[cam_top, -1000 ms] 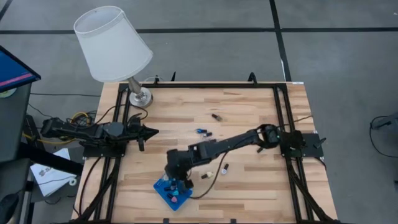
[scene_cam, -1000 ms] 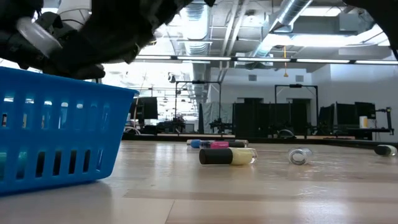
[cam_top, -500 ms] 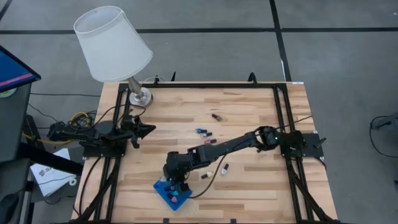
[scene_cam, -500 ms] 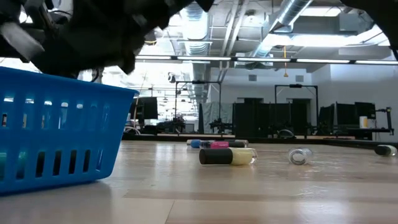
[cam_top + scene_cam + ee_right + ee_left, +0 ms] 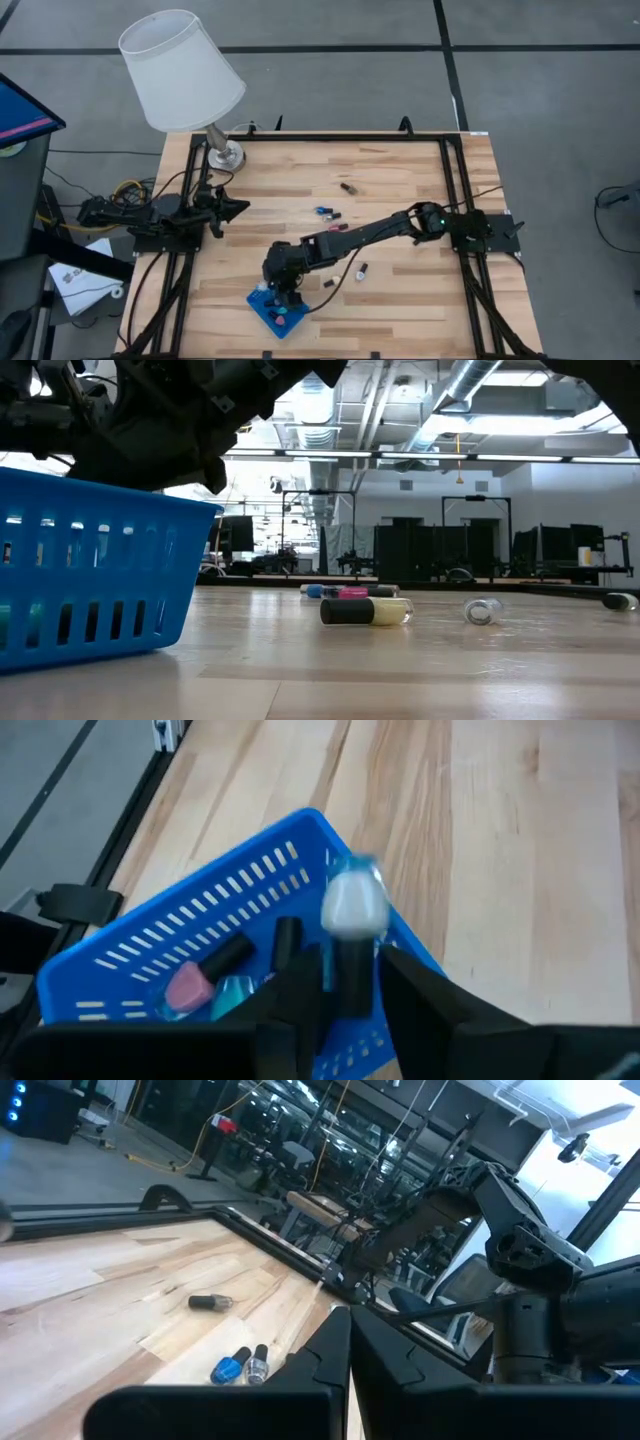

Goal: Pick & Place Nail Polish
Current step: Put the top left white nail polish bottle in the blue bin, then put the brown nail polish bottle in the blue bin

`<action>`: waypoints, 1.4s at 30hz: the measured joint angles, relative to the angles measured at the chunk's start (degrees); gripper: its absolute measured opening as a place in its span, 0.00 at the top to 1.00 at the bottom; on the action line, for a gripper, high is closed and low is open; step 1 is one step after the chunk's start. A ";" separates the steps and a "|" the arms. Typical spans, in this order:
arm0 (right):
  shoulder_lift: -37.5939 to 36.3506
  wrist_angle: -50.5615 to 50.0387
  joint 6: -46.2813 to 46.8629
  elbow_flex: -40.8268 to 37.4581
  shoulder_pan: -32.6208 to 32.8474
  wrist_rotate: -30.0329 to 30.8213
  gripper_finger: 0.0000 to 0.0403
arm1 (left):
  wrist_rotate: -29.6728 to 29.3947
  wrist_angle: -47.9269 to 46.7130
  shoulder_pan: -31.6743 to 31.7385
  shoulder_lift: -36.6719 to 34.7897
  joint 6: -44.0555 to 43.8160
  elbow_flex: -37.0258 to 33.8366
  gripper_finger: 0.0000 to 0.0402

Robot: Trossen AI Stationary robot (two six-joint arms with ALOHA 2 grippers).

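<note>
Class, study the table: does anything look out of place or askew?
Yes. Several nail polish bottles lie on their sides, scattered across the table outside the blue basket, which sits turned at an angle to the table's edges.

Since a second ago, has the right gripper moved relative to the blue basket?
Hardly. In the high view the right gripper has stayed in about the same place over the blue basket.

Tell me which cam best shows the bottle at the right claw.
Right wrist view: the pale bottle sits between the right claw fingers above the blue basket. High view hides most of it under the arm; low view shows only the basket wall; left wrist misses it.
</note>
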 joint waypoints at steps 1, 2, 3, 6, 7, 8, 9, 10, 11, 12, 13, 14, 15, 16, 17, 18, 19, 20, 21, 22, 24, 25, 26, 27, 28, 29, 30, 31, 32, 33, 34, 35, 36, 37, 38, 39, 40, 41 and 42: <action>0.00 -0.20 0.02 0.00 0.00 0.00 0.75 | 0.02 -0.02 0.00 0.00 0.00 0.00 1.00; 0.00 -0.21 0.09 0.00 0.00 0.00 0.73 | 0.00 -0.02 0.00 0.00 0.00 0.00 1.00; 0.00 -0.19 0.29 0.00 -0.04 0.00 0.70 | 0.00 -0.02 0.00 0.00 0.00 0.00 1.00; 0.00 -0.19 1.86 0.00 -0.20 -0.01 0.61 | 0.02 -0.02 0.00 0.31 0.00 0.00 1.00; 0.00 -0.19 2.75 0.00 -0.33 -0.02 0.58 | 0.02 -0.04 0.00 0.63 0.00 0.00 1.00; -0.02 -0.18 3.73 0.00 -0.48 -0.06 0.55 | 0.02 -0.04 0.00 1.03 0.00 0.00 1.00; -0.37 -0.32 4.50 0.00 -0.72 -0.18 0.52 | 0.03 -0.04 0.00 1.50 0.00 0.00 1.00; -0.96 -0.87 4.92 -0.03 -0.98 -0.23 0.50 | 0.05 -0.04 0.00 1.92 0.00 0.00 1.00; -1.93 -1.16 5.05 -0.09 -1.34 -0.20 0.48 | 0.04 -0.02 0.00 2.37 0.00 0.00 1.00; -3.25 -1.32 5.11 -0.09 -1.77 -0.14 0.46 | 0.05 0.03 0.00 2.83 0.00 -0.02 1.00; -5.01 -1.96 5.06 -0.09 -2.24 0.23 0.45 | 0.04 0.14 0.00 3.29 0.00 -0.02 1.00; -6.81 -2.39 4.78 0.01 -2.74 0.89 0.44 | 0.04 0.24 0.00 3.67 0.00 -0.06 1.00; -8.44 -2.77 4.47 0.15 -3.29 2.02 0.44 | 0.04 0.28 0.00 3.84 0.00 -0.07 1.00; -10.10 -3.83 4.08 0.20 -3.81 3.55 0.44 | 0.07 0.31 0.00 3.85 0.00 -0.07 1.00; -11.51 -5.03 3.53 0.20 -4.39 5.25 0.44 | 0.04 0.33 0.00 3.83 0.00 -0.07 1.00; -12.77 -6.05 2.94 0.18 -5.01 7.01 0.44 | 0.04 0.34 0.00 3.62 0.00 -0.07 1.00; -14.00 -7.42 2.14 0.09 -5.60 8.72 0.44 | 0.04 0.35 0.00 3.17 0.00 -0.07 1.00; -15.21 -8.78 1.37 0.07 -6.26 10.07 0.45 | 0.02 0.40 0.00 2.73 0.00 -0.07 1.00; -16.48 -9.74 0.64 0.07 -7.00 10.81 0.45 | 0.03 0.42 0.00 2.06 0.00 -0.07 1.00; -17.77 -11.27 -0.11 0.07 -7.61 11.44 0.46 | 0.03 0.42 0.00 1.23 0.00 -0.07 1.00; -20.06 -14.18 -1.32 0.09 -9.12 12.02 0.47 | 0.02 0.51 0.00 -0.02 0.00 -0.09 1.00; -21.21 -15.23 -1.76 -0.51 -9.85 12.18 0.47 | 0.02 0.72 0.00 0.02 0.00 -0.09 1.00; -22.30 -16.81 -1.99 -1.61 -10.66 12.22 0.48 | 0.02 0.95 0.00 0.02 -0.01 -0.09 1.00; -23.00 -17.59 -2.11 -2.86 -11.50 12.24 0.48 | 0.02 1.70 0.00 0.02 -0.02 -0.09 1.00; -23.81 -17.36 -2.11 -4.50 -12.41 12.22 0.48 | 0.02 1.97 0.00 0.02 -0.01 -0.09 1.00; -24.97 -17.83 -2.09 -6.68 -13.34 12.22 0.48 | 0.02 1.73 0.00 0.02 -0.02 -0.09 1.00; -26.15 -18.40 -2.07 -8.89 -14.29 12.22 0.48 | 0.00 1.67 0.00 0.01 -0.02 -0.09 1.00; -27.34 -17.68 -1.97 -11.15 -15.30 12.22 0.48 | 0.02 1.83 0.00 0.00 -0.02 -0.09 1.00; -28.62 -16.54 -1.75 -13.47 -16.43 12.27 0.47 | 0.02 1.90 0.00 0.00 -0.02 -0.09 1.00; -30.08 -15.97 -1.73 -16.19 -17.51 12.51 0.47 | 0.01 1.90 0.00 0.00 0.00 -0.09 1.00; -31.26 -15.83 -1.69 -18.62 -18.42 13.23 0.47 | 0.00 1.90 0.00 0.00 -0.02 -0.09 1.00; -31.89 -15.13 -1.67 -20.73 -19.45 13.83 0.47 | 0.02 1.95 0.00 0.00 -0.02 -0.09 1.00; -32.36 -14.10 -1.60 -22.79 -20.35 14.42 0.46 | 0.02 2.05 0.00 0.00 0.00 -0.09 1.00; -32.83 -14.41 -1.57 -24.68 -21.18 14.72 0.46 | 0.00 2.12 0.00 0.00 -0.02 -0.09 1.00; -33.12 -14.99 -1.55 -26.27 -21.94 14.85 0.46 | 0.02 2.16 0.00 0.00 -0.01 -0.09 1.00; -33.15 -14.82 -1.55 -27.38 -22.62 14.84 0.46 | 0.02 2.18 0.00 0.00 0.00 -0.09 1.00; -33.05 -14.62 -1.55 -28.22 -23.19 14.82 0.46 | 0.02 2.27 0.00 -0.01 -0.01 -0.09 1.00; -33.03 -15.29 -1.56 -29.14 -23.62 14.82 0.46 | 0.00 2.36 0.00 -0.01 -0.02 -0.09 1.00; -33.03 -15.94 -1.55 -30.19 -23.97 14.82 0.46 | 0.02 2.40 0.00 -0.01 -0.02 -0.09 1.00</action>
